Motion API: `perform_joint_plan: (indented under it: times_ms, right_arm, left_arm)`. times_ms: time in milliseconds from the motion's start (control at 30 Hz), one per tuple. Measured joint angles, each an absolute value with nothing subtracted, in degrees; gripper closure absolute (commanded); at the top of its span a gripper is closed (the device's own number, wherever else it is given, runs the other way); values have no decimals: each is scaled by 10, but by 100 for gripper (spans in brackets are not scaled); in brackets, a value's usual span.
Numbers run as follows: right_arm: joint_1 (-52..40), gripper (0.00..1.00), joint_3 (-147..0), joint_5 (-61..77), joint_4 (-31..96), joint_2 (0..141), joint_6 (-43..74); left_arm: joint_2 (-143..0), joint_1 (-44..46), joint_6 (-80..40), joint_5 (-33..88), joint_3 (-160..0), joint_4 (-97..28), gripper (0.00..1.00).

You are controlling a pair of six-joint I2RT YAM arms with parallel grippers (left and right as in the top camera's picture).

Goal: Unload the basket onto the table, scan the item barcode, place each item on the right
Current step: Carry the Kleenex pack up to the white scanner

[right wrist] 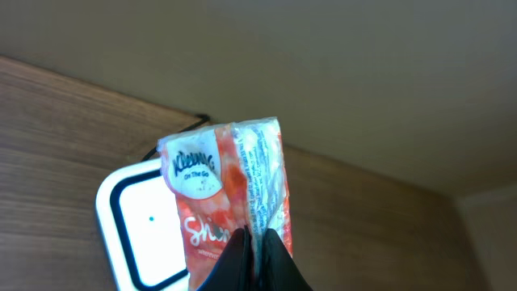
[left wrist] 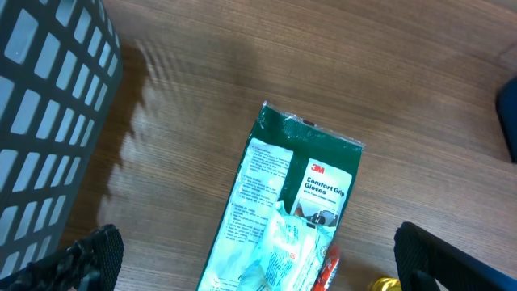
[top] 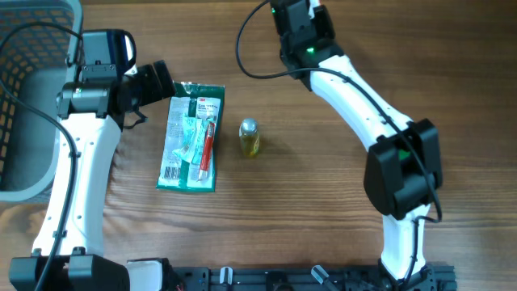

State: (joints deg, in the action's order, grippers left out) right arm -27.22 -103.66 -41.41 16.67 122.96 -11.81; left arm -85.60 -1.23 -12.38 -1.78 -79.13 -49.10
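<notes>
Tissue pack (right wrist: 230, 186) juts from the right gripper (right wrist: 257, 241) clamped on its lower end, in front of the scanner (right wrist: 145, 242).

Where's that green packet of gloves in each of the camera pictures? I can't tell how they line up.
Overhead: the green glove packet lies flat, left of centre.
Left wrist: it fills the lower middle, running off the bottom edge.
Right wrist: not in it; this view shows a Kleenex pack pinched in the right gripper.
Shared landmark: the grey basket, left of the packet in the overhead and left wrist views.
</notes>
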Motion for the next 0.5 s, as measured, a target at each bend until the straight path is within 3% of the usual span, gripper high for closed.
perform_joint_plan:
  times_ms: [267, 500]
  right_arm:
    - [-271, 96, -1037, -438, 123, 1299, -213]
    - [-271, 96, -1037, -443, 103, 1321, -229]
  left_arm:
    - [-856, -12, -124, -18, -791, -491, 0]
    - [-856, -12, -124, -18, -791, -491, 0]
